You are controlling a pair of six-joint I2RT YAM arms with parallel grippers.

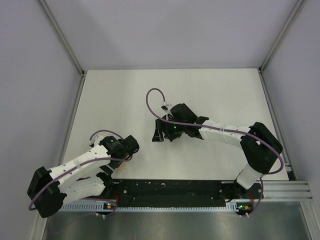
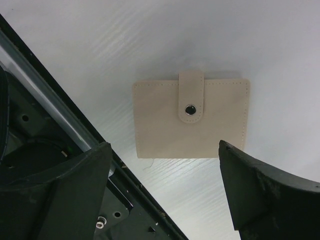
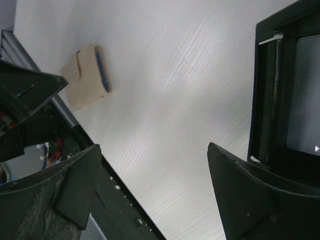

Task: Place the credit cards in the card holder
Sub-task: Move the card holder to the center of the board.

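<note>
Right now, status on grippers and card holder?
Left gripper open, empty, over card holder. Right gripper open, empty, beside black tray. Holder snapped shut, blue card edge showing. No loose cards visible.

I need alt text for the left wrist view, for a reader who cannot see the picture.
A tan card holder lies flat on a white table, its strap snapped shut. The two dark fingers of the open left claw fill the bottom corners of the picture, with nothing between them.
</note>
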